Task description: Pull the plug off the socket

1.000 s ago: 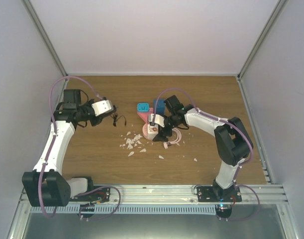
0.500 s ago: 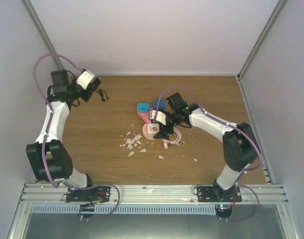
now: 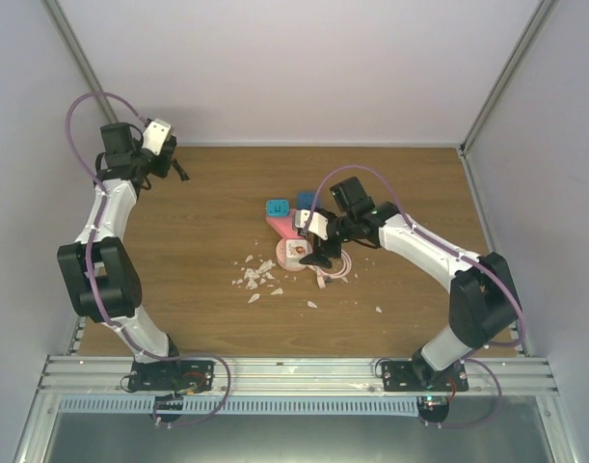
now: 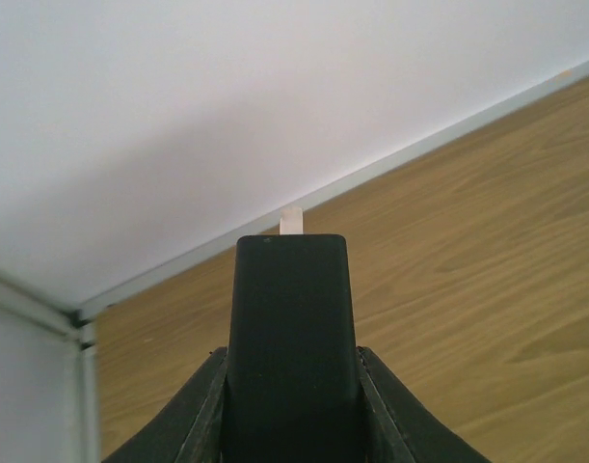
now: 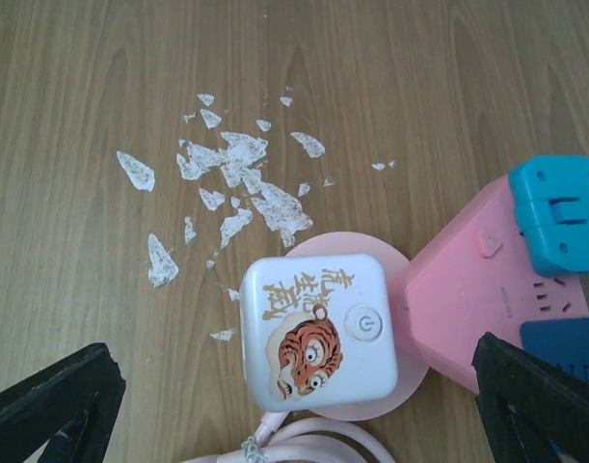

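- Jaws of the left gripper [image 3: 174,168] clamp the black plug [image 4: 289,328], now swung off to the far-left corner of the desk [image 3: 400,193], well apart from the socket [image 5: 458,299]: pulled free, I judge.
- Right gripper [image 3: 320,257] jaws gape wide over the white charger [image 5: 318,333] beside the socket.

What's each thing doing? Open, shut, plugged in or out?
Left claw: shut on the black plug.
Black plug: off the socket, in the left claw.
Right claw: wide open, empty, above the tiger box.
Socket: flat on the table.
Turquoise plug: on the socket.
Blue plug: on the socket.
Tiger box: lying on the pink disc.
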